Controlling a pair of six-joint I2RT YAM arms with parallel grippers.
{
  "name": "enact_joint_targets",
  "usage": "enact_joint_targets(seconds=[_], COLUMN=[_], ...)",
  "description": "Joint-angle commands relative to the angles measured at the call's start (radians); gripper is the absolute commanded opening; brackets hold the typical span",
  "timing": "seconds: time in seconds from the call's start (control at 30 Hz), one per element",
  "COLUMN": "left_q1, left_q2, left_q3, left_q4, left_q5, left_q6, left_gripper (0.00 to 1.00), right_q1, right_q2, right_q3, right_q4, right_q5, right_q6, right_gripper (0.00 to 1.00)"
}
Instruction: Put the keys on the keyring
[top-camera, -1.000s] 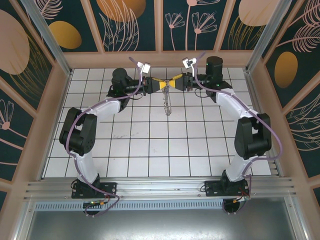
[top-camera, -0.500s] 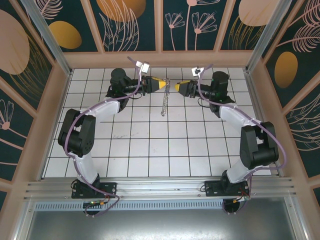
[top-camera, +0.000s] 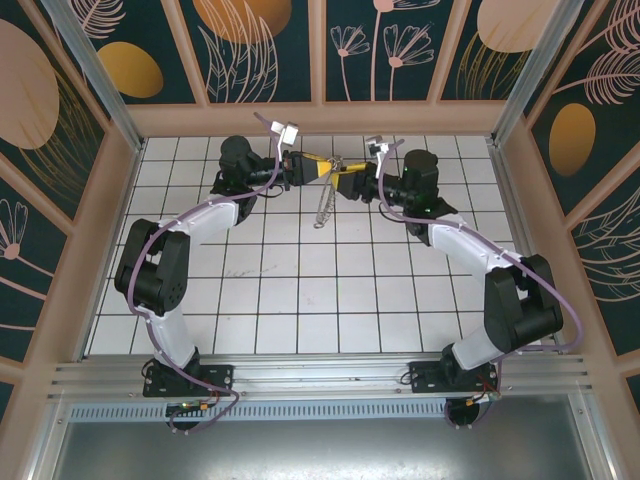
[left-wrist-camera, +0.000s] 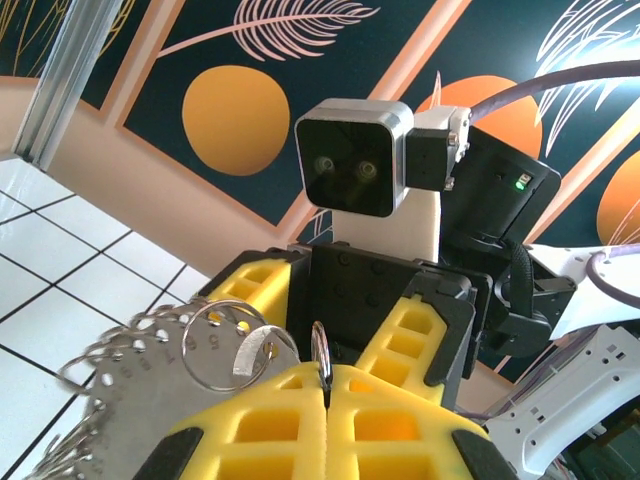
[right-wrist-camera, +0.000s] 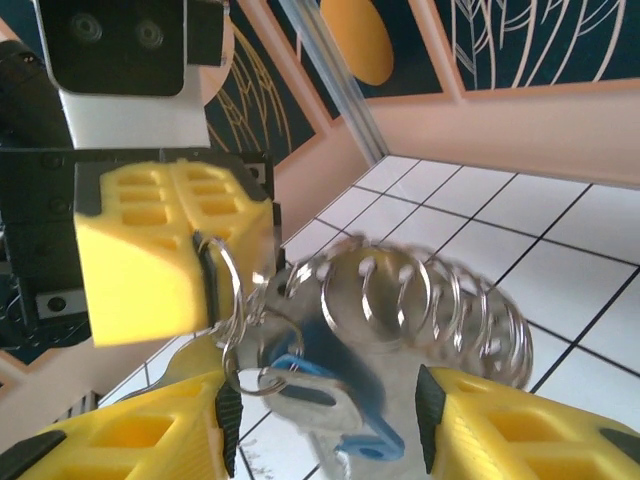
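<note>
At twelve o'clock our left gripper clamps the keyring steady while our half-open right gripper straddles the blue key.

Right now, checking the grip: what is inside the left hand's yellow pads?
A thin silver wire ring, pinched edge-on in the left hand; its gripped part is covered by the pads.

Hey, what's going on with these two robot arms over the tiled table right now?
Both arms meet above the far side of the table. The left gripper is shut on a metal keyring, from which a bunch of silvery pieces hangs. The right gripper faces it with jaws open, holding nothing, one finger on each side of a blue-headed key dangling among the rings. Whether that key is already threaded on is hard to tell.
</note>
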Motion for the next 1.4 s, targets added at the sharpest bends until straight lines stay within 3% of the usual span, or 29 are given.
enact_joint_targets(seconds=[0.0,0.1,0.27,0.47,1.17,1.37], left_q1=[-0.008,-0.01,-0.009,-0.009,-0.014,-0.017], left_q2=[-0.045,-0.046,-0.048,-0.043,-0.037,-0.027], left_q3=[0.008,0.006,0.006,0.008,-0.016,-0.018], left_q4=[0.063,0.062,0.063,0.078,0.127,0.143], left_q5=[0.002,0.002,-0.004,-0.015,-0.027,-0.03], left_q6=[-0.005,-0.004,-0.001,-0.01,-0.041,-0.05], left_gripper=[0.0,0.0,0.0,0.0,0.0,0.0], right_q1=[0.002,0.002,0.005,0.014,0.093,0.095], right_q2=[0.01,0.023,0.026,0.006,0.032,0.062], right_q3=[0.054,0.067,0.069,0.031,0.129,0.198], right_q4=[-0.003,-0.001,0.002,0.003,-0.122,-0.165], right_q5=[0.031,0.022,-0.011,-0.036,-0.017,-0.066], right_q6=[-0.024,-0.02,-0.015,-0.027,-0.118,-0.13], right_gripper=[0.49,0.44,0.18,0.0,0.0,0.0])
